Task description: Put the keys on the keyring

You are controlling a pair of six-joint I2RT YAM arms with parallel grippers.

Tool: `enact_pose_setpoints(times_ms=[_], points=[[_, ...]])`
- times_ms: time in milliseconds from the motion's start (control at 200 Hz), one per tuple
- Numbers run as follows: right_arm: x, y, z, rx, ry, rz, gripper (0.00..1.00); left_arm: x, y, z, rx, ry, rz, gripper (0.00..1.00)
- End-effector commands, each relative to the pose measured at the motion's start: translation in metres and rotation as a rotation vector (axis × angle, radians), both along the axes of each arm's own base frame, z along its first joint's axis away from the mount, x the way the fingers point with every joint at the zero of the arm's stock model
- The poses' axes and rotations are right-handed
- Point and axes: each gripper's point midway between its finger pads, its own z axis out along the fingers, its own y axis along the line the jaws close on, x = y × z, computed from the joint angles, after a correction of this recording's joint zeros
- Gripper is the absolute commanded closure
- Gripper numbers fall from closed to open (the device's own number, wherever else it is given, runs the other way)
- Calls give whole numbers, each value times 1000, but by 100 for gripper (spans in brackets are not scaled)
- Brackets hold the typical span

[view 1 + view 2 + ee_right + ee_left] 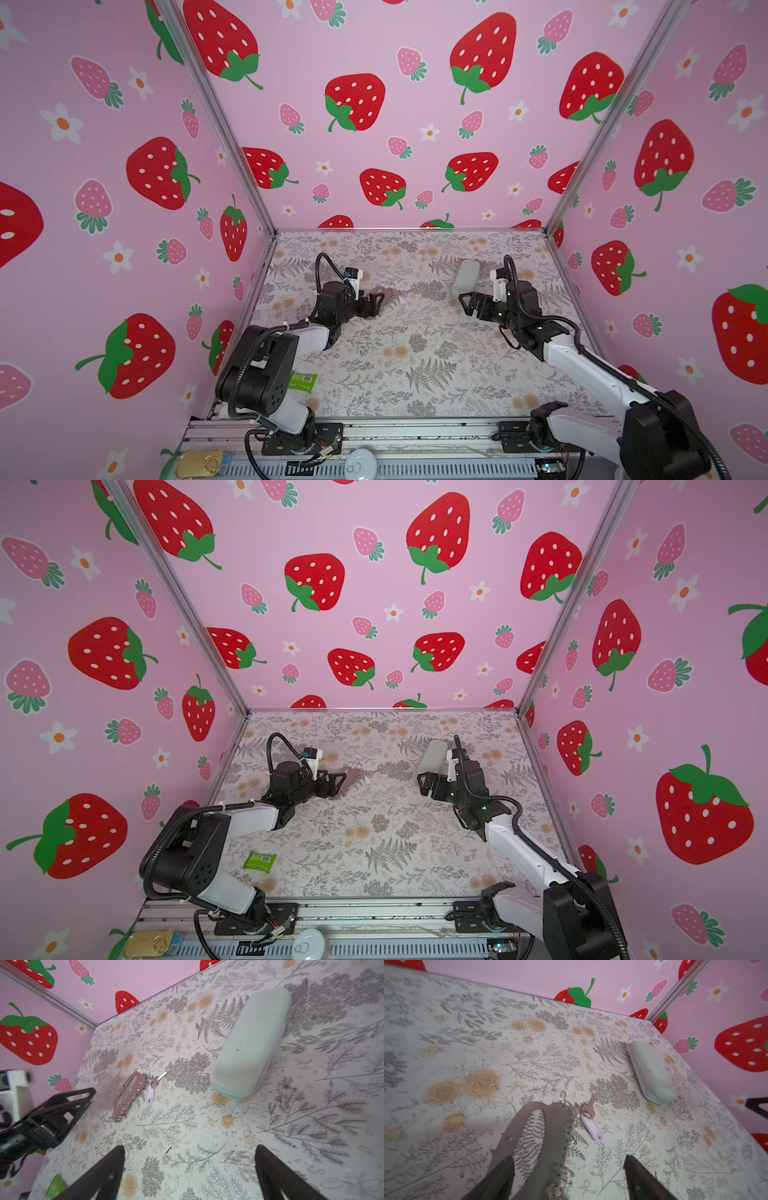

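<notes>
keyring [554, 1132]: one; keys [591, 1128]: one set, single key; case [652, 1072]: one; green packet [259, 861]: one.

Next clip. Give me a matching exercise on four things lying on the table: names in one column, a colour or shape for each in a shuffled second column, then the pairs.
1. keys
2. keyring
3. case
4. packet

A. bright green, lying far from the other three
B. taupe-grey flat loop with metal rings along one edge
C. lilac tag with a small metal key
D. pale grey-green rounded oblong

Pairs: 1-C, 2-B, 3-D, 4-A
</notes>
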Motion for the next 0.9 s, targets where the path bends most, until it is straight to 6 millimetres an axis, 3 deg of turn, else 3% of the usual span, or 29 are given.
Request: enact_pose_setpoints(times_ms=[0, 105, 185, 285, 380, 470, 525, 580, 660, 750, 895], points=[[17, -34, 20, -140, -191, -125, 1, 2, 18, 26, 17, -89, 85, 1], [23, -73, 23, -301, -323, -274, 1, -8, 39, 40, 125, -131, 152, 1], [26, -95, 28, -390, -434, -343, 1, -12, 67, 49, 237, -155, 271, 1], [31, -125, 18, -494, -478, -431, 1, -18, 94, 52, 376, -149, 362, 1], [41, -140, -1, -554, -489, -447, 1, -23, 119, 41, 478, -129, 451, 1], [49, -143, -22, -566, -507, -417, 1, -27, 138, 28, 484, -151, 518, 1], [59, -141, -17, -590, -545, -403, 1, -25, 142, 23, 452, -171, 524, 1], [65, -137, -14, -613, -578, -366, 1, -20, 142, 20, 432, -188, 523, 1], [68, -140, -35, -548, -561, -307, 1, -11, 142, 10, 432, -198, 503, 1], [63, -142, -35, -522, -586, -304, 1, 0, 133, 5, 464, -208, 436, 1], [70, -144, -38, -527, -549, -316, 1, 3, 141, -15, 400, -195, 430, 1]])
